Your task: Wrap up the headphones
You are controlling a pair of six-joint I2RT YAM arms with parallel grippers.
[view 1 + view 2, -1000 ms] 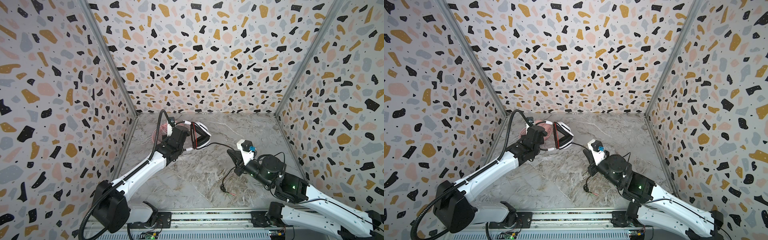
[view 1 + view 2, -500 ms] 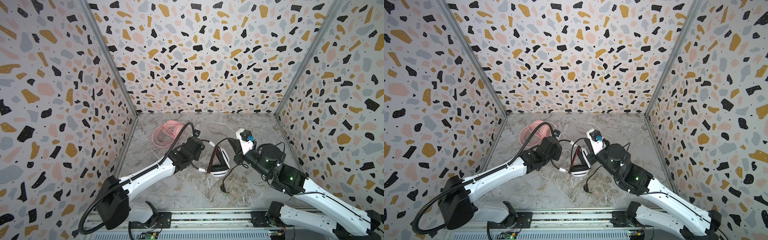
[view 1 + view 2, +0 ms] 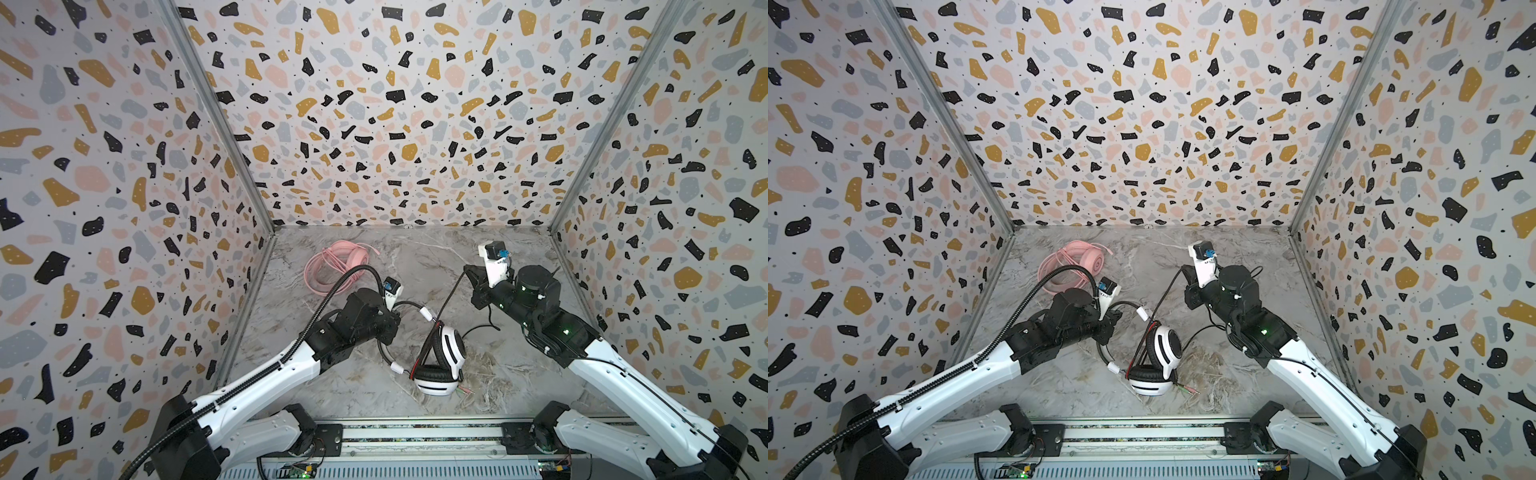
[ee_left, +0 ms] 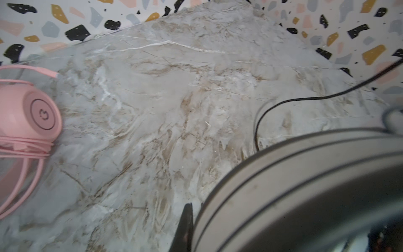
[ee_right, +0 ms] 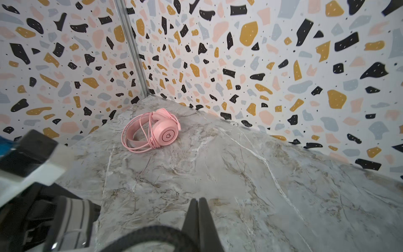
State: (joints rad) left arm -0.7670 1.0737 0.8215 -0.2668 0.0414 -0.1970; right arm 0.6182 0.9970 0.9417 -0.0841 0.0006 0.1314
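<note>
Top views show a grey marble-patterned surface (image 3: 374,257) boxed on three sides by terrazzo-printed walls (image 3: 395,124) flecked in pink, ochre, grey and black. Bare metal posts (image 3: 226,133) stand in the back corners, and a metal rail (image 3: 415,434) along the front edge carries both white-and-black arms. Near the back left corner the pink over-ear headset (image 3: 336,266) lies on its side, with its pink cable (image 3: 316,284) looped around the band and cups. Near the front centre sits the white-and-black striped over-ear headset (image 3: 444,361), its lower cup on the surface close to the rail and the other cup leaning above it. The left hand (image 3: 392,330) is clenched on its thin black band (image 3: 383,354). The right hand (image 3: 468,272), raised over the right half, is pinched tight on the black cable (image 3: 448,299), which slants down to the striped headset. More cable lies in a loose loop on the surface under that arm, and the small green and pink plugs (image 3: 466,390) rest just beside the lower cup. A second earlier the left hand held the striped headset at the back left, right beside the pink one. It has since carried it across and forward, leaving the pink headset uncovered and unmoved. The right hand, then over the right middle, now sits farther back with the cable drawn out.
</note>
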